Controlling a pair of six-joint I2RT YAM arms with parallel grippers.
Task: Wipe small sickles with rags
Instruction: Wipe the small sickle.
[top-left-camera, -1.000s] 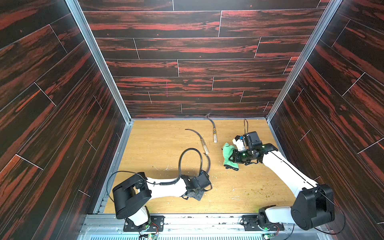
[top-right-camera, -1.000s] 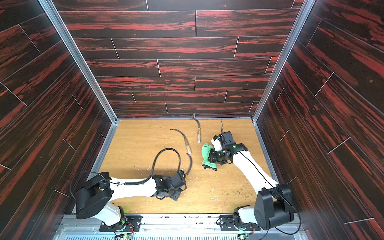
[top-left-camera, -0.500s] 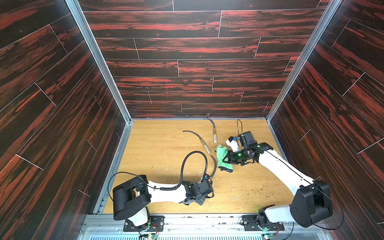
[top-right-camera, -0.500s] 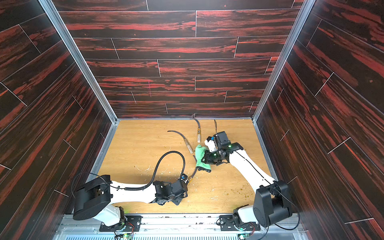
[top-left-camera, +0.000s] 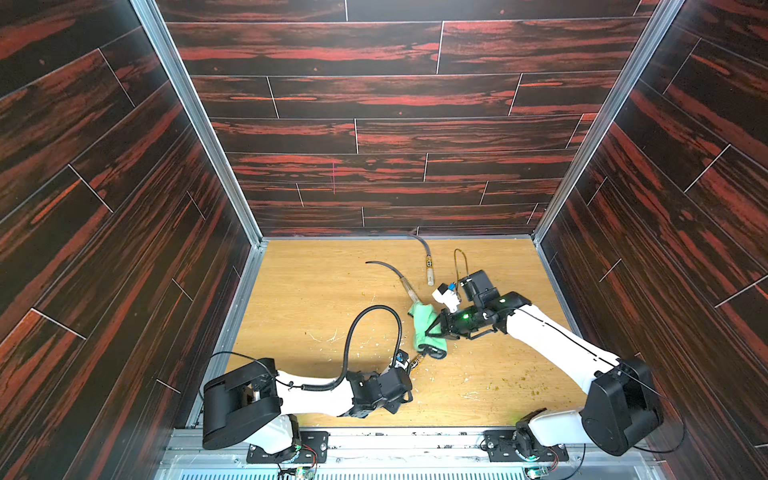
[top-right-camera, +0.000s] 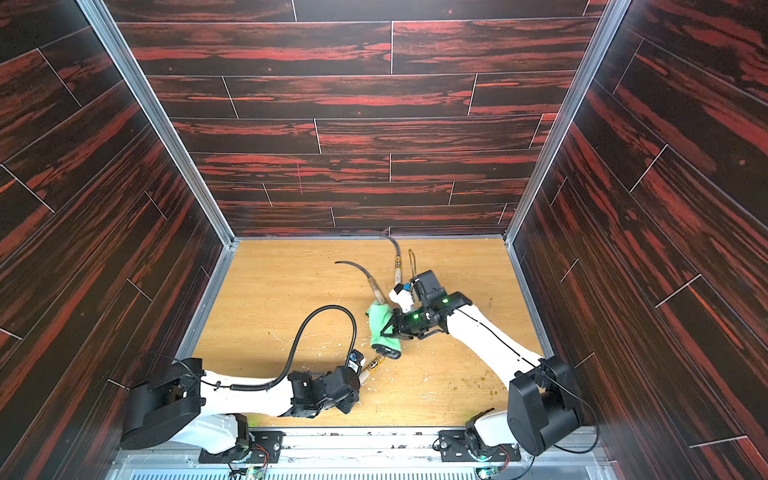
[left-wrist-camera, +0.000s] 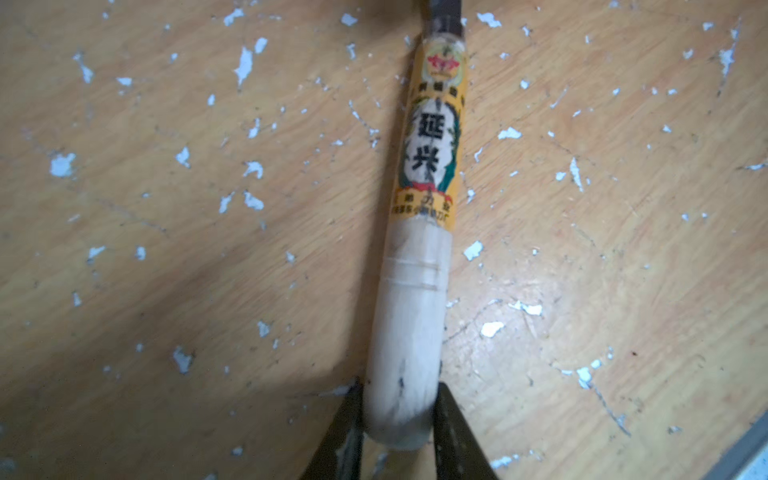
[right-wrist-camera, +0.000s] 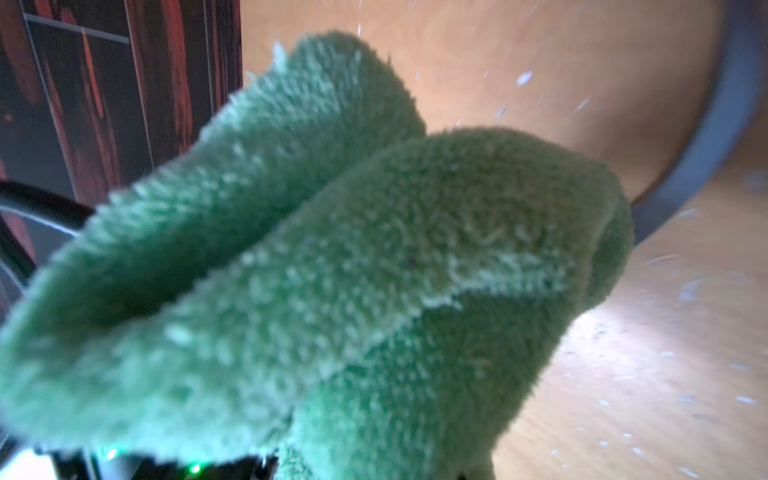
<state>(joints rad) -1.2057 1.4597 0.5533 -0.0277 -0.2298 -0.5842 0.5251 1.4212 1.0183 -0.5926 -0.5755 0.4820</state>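
Flecked table (top-left-camera: 307, 299) has the right gripper (top-left-camera: 435, 329) pinched shut on the green rag (top-left-camera: 420, 316), which sits over the blade end of a sickle (left-wrist-camera: 428, 166). Left gripper (left-wrist-camera: 398, 411) is clamped tight on the butt of that sickle's handle, down near the table. A second sickle (top-left-camera: 400, 277) and a third sickle (top-left-camera: 428, 266) lie loose at the far end.

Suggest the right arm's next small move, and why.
Likely drag the rag along the blade of the held sickle, away from the label: the right gripper holds it draped over the blade there, and the left gripper has its jaws shut on the handle.
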